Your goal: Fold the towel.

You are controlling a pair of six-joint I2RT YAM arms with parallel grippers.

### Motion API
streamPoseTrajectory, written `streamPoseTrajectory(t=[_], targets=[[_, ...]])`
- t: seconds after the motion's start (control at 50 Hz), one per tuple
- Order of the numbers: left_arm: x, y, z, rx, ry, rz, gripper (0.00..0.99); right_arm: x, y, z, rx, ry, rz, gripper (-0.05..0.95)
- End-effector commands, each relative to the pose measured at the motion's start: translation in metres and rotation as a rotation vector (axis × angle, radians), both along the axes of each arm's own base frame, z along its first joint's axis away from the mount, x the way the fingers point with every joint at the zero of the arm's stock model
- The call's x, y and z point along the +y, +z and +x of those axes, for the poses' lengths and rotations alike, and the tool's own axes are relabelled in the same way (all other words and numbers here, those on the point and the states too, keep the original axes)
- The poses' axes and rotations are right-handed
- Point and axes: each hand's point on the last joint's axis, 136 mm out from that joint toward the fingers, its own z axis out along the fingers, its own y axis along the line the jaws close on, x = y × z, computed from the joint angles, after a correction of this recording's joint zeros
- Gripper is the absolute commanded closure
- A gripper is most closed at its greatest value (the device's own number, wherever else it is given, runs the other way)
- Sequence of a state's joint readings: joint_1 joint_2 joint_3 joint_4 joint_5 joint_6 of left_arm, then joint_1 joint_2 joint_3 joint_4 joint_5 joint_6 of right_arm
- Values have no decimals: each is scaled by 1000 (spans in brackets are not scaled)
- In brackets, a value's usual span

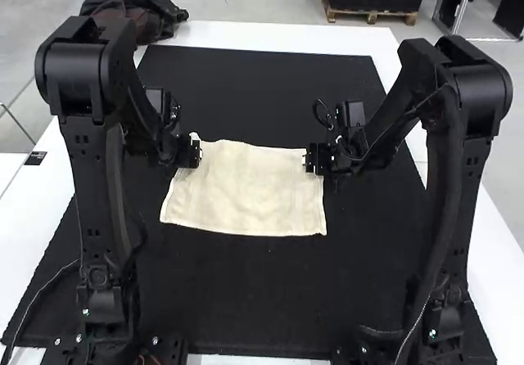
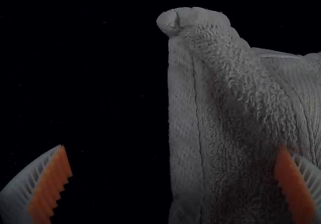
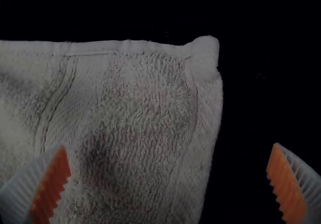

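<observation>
A towel [image 1: 246, 197] lies spread on black matting [image 1: 254, 299] over a white table [image 1: 254, 38].

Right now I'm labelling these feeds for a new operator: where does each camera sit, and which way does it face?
High view: fixed above and behind the robot, looking forward and down at the towel on the black mat; the left arm and right arm show.
Left wrist view: on the left arm's wrist, facing the towel; its left hand shows, open.
Right wrist view: on the right arm's wrist, facing the towel; its right hand shows, open.
Shared: both wrist views show a towel corner.
</observation>
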State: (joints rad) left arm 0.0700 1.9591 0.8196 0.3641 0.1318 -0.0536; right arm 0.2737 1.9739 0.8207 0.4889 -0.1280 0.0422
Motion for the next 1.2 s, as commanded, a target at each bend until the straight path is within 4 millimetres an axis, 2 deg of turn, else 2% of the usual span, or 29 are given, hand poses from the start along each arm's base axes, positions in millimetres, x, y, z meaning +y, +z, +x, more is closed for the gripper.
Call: streamPoseTrajectory(t=[0.0, 0.1, 0.22, 0.32, 0.4, 0.8, 0.84, 0.88, 0.94, 1.0, 1.02, 1.04, 1.18], targets=[[-5, -15, -1, 33, -12, -15, 39, 10, 2, 3, -4, 19, 22, -2], [-6, -24, -6, 64, -19, -10, 49, 11, -2, 1, 7, 26, 26, 85], [-4, -32, -14, 100, -24, 5, 72, 11, -4, 1, 12, 25, 25, 93], [1, -35, -17, 114, -12, 11, 143, 13, -6, 0, 20, 37, 35, 98], [2, -37, -19, 117, -9, 10, 197, 15, -9, -2, 30, 41, 41, 182], [4, -39, -19, 111, -21, 38, 197, 18, -26, -10, 75, 54, 49, 189], [3, -41, -20, 113, -29, 43, 202, 20, -29, -11, 82, 60, 50, 261], [4, -42, -20, 115, -30, 46, 298, 21, -31, -12, 87, 65, 52, 367], [4, -44, -20, 110, -30, 46, 536, 25, -34, -16, 98, 89, 72, 628], [8, -45, -19, 98, -15, 63, 831, 27, -37, -18, 107, 102, 79, 862], [10, -45, -19, 93, -8, 72, 903, 27, -38, -18, 106, 104, 79, 925], [10, -46, -19, 90, -5, 75, 969, 27, -39, -19, 107, 104, 79, 918], [10, -47, -21, 63, -16, 87, 969, 25, -45, -25, 121, 97, 80, 921]])
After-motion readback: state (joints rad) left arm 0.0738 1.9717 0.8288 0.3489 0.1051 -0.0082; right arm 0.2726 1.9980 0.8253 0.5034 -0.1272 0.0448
